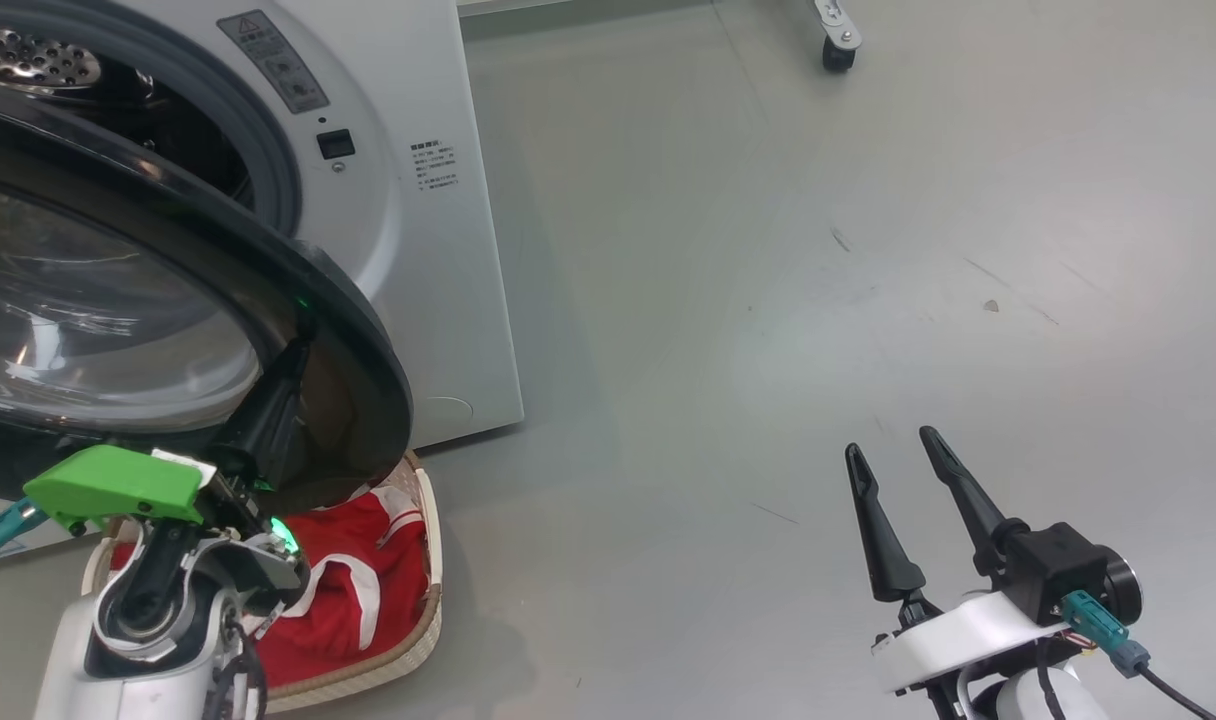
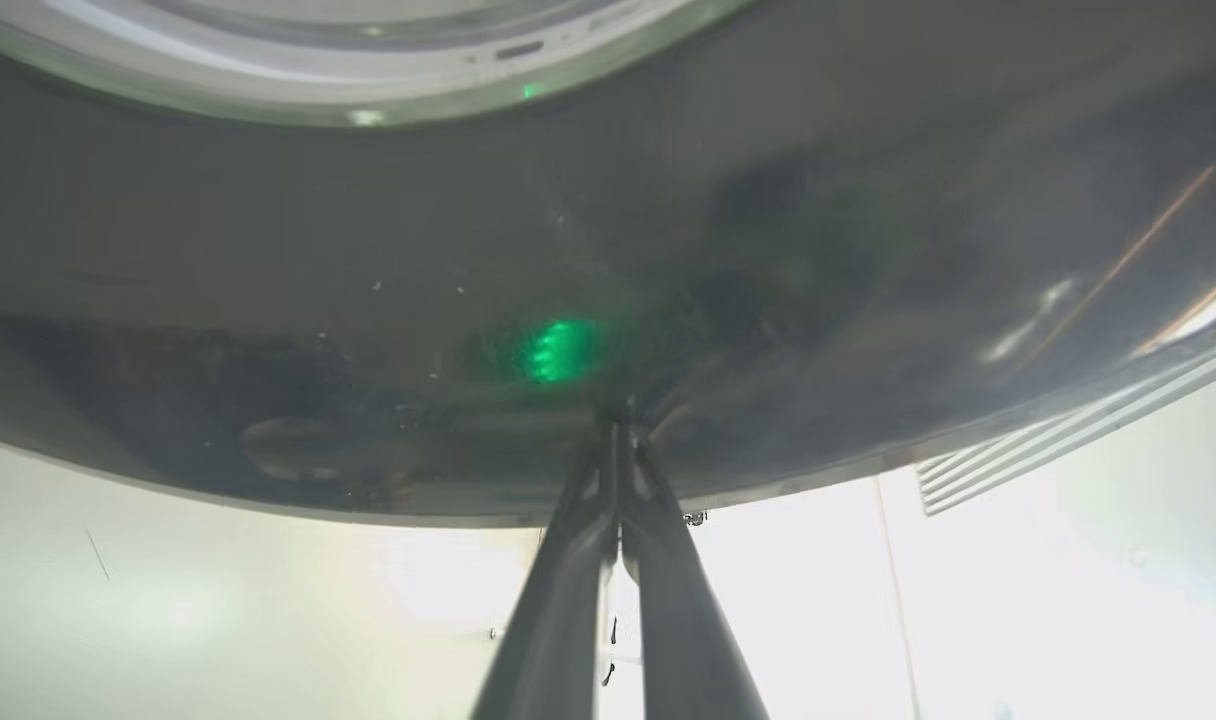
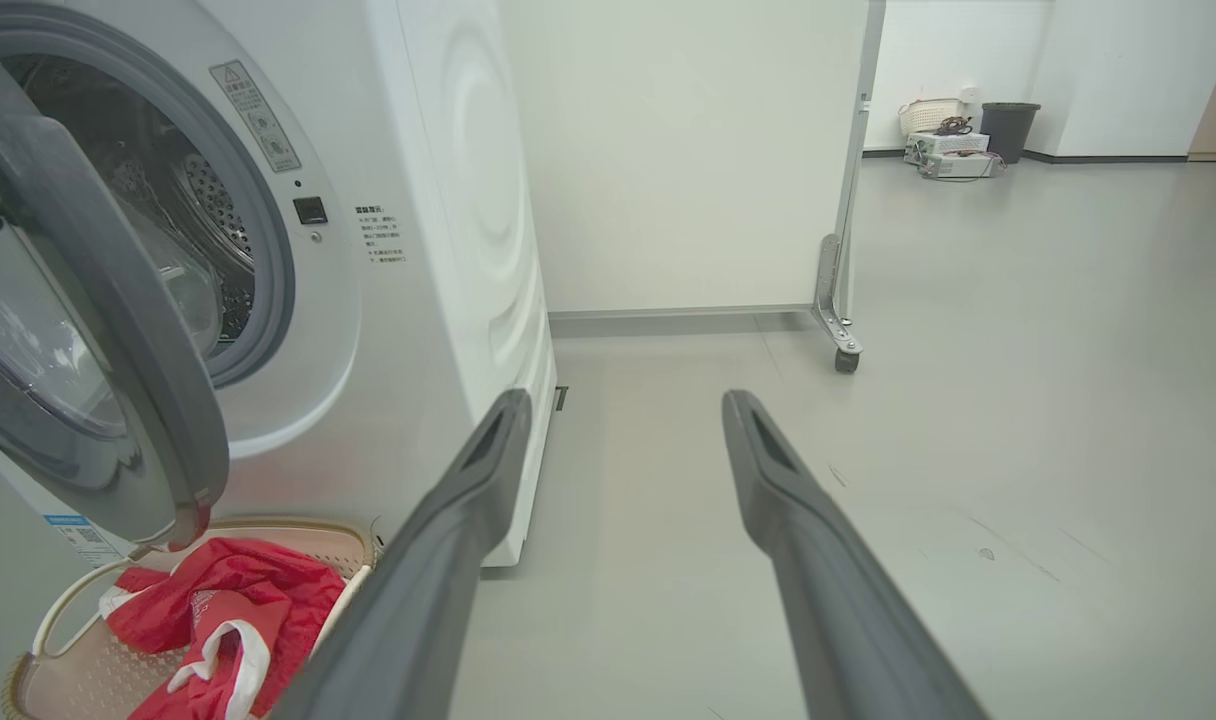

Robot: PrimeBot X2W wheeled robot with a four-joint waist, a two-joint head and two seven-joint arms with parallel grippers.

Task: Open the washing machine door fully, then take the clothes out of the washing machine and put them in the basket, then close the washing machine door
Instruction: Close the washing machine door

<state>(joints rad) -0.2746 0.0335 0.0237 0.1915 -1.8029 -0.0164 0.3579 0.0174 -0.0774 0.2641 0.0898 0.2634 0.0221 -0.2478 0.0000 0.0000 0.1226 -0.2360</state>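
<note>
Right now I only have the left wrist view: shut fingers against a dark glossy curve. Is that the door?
Observer: Yes, the left gripper touches the black rim of the washing machine door, which stands partly open.
Operator: Are the clothes out?
Observer: The clothes lie in the basket on the floor below the door.
Operator: Is my right arm clear?
Observer: The right gripper is open over bare floor, apart from the washing machine.

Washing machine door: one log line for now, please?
clothes in basket | left gripper shut, tips against washing machine door | right gripper open, empty
</note>
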